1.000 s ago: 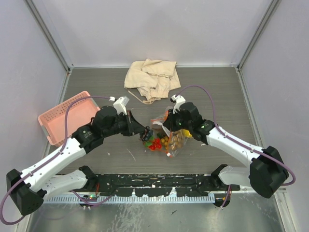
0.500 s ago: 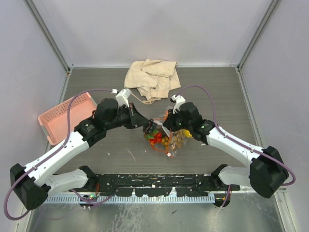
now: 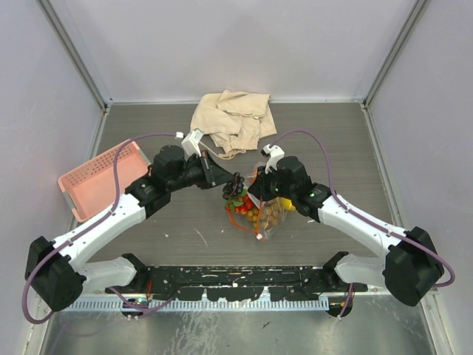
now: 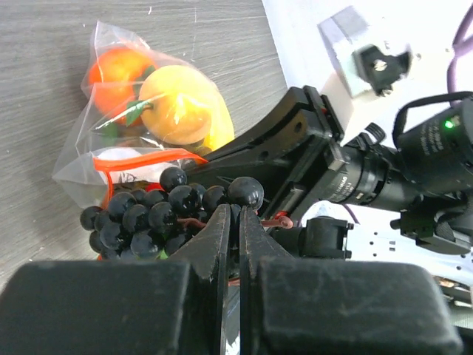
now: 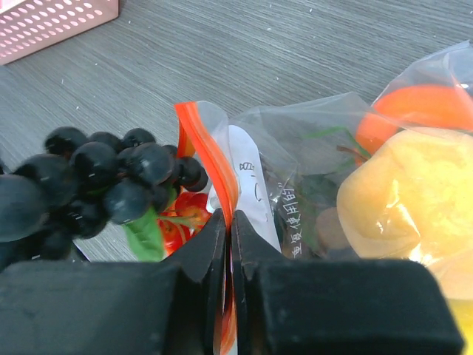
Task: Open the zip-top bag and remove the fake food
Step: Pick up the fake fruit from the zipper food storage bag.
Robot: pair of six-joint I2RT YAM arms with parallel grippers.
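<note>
On the table [image 3: 355,148], one zip-top bag [image 3: 270,216], one grape bunch [image 3: 236,182] aloft

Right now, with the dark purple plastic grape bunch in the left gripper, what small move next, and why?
Probably swing the dark purple plastic grape bunch left and set it on bare table. The left gripper is shut on it outside the clear zip-top bag, which the right gripper pinches by its orange-red strip; orange fruit sits inside.
</note>
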